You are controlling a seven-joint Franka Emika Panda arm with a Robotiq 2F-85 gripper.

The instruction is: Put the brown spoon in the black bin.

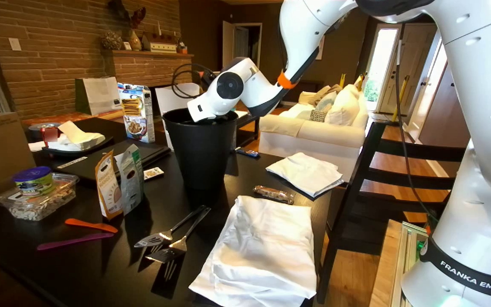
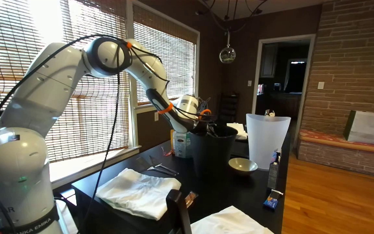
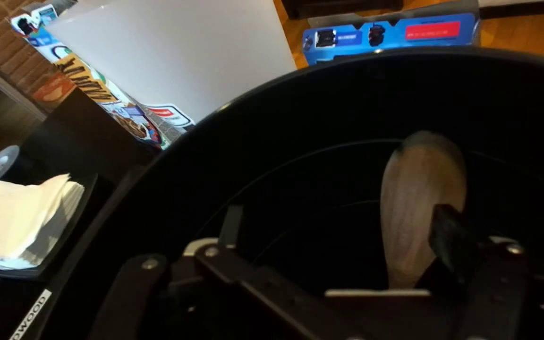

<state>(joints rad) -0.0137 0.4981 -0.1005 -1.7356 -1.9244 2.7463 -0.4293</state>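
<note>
"Where's the slender brown wooden spoon (image 3: pixel 418 203)?"

"Inside the tall round black plastic bin (image 2: pixel 211 154), set in from the right edge of the black bench (image 2: pixel 245 188) in an exterior view."

"And the dark two-fingered gripper (image 3: pixel 338 226)?"

"In there too, fingers (image 3: pixel 232 226) wide apart."

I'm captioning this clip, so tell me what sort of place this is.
Probably a home, likely a dining area open to a living room: a cushioned sofa stands beyond the dark table, and a slatted chair stands beside it.
</note>
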